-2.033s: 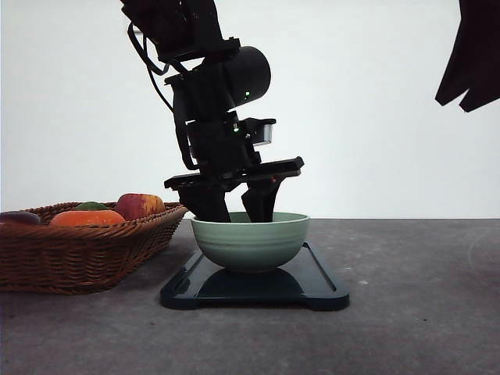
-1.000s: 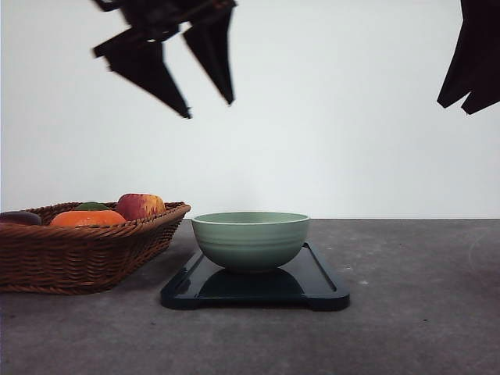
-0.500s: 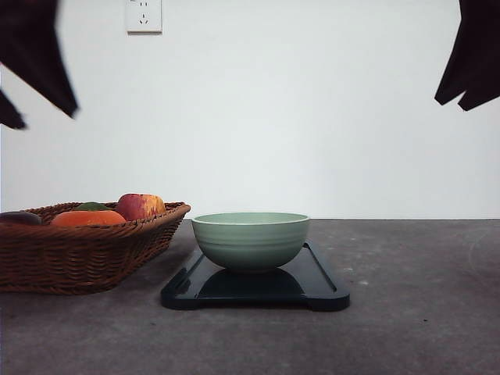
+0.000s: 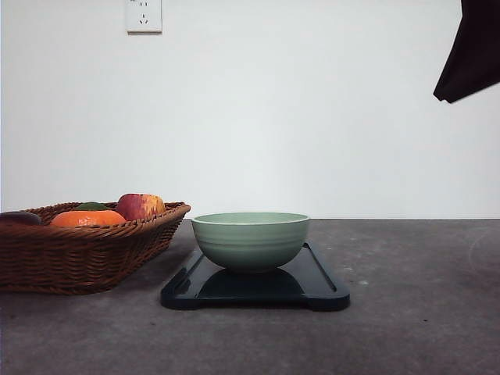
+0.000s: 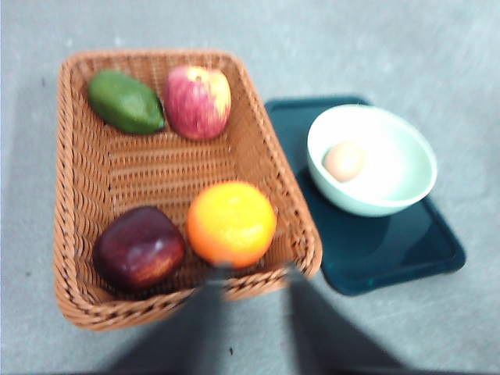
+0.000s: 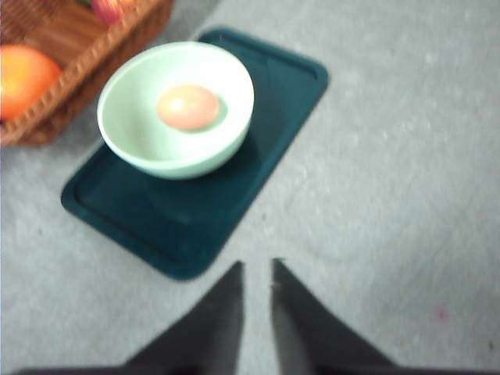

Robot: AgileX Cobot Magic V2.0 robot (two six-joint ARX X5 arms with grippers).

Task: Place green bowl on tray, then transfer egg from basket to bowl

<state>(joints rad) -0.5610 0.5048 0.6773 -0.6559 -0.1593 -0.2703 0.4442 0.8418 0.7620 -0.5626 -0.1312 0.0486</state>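
Egg [image 6: 187, 107]: 1, lying inside green bowl [image 4: 250, 240], which stands on tray [image 4: 320, 285] just beside basket [image 4: 86, 254]. Left gripper [image 5: 254, 293]: fingers apart, empty, above basket. Right gripper [image 6: 258, 289]: fingers nearly together, empty.

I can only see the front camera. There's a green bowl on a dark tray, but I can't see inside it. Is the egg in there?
Observer: Yes. The right wrist view looks down into the green bowl, and a tan egg lies in the bottom.
Operator: Yay! What's all in the basket? I just see some tops.
Observer: The left wrist view shows four fruits in the basket: an avocado, a red apple, an orange and a dark red apple.
Operator: Is the bowl in the middle of the tray?
Observer: Yes, it sits about in the middle of the tray.
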